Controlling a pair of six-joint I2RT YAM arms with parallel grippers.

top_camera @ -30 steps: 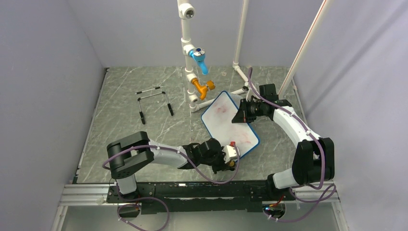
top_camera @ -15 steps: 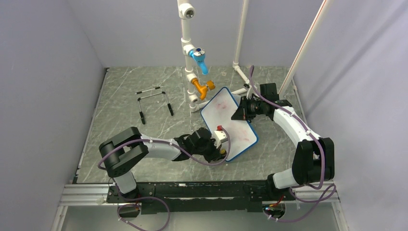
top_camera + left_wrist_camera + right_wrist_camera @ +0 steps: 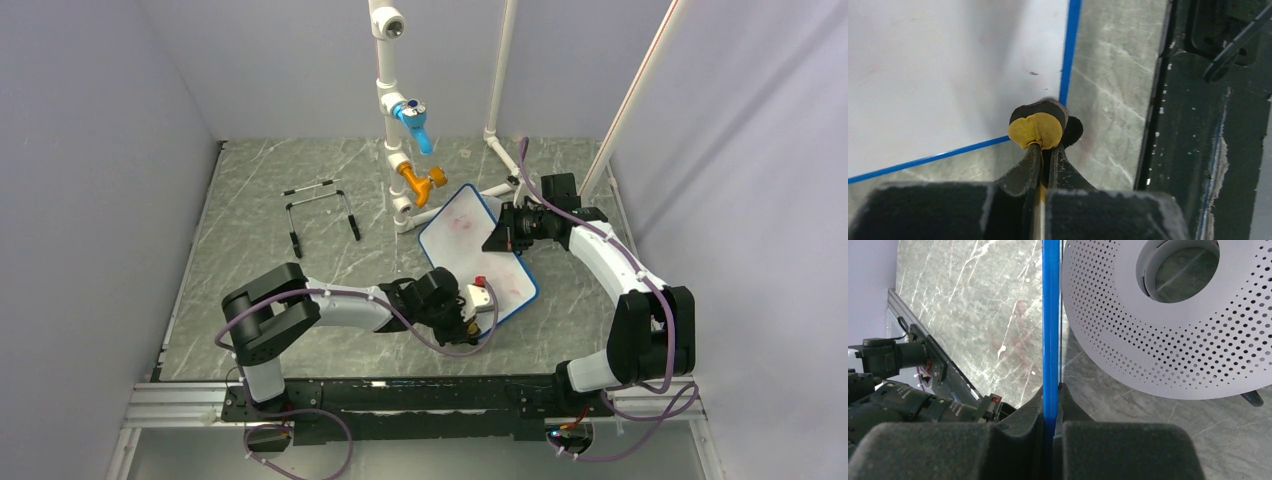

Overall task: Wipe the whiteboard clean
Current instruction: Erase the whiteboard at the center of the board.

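Held up at a tilt above the grey marble tabletop (image 3: 260, 280) just right of the white pipe stand (image 3: 388, 100) and on its near side, the whiteboard (image 3: 455, 235) carried only faint pink smears inside its blue frame. The right gripper (image 3: 503, 238), at the long edge farther from the stand, was clamped tight on that frame, and a round grey perforated disc (image 3: 1168, 340) showed close beside the gripped edge. The left gripper (image 3: 482, 310), at the corner farthest from the stand, was pinched together on a yellow and black eraser pad (image 3: 1037, 127) that touched the corner.
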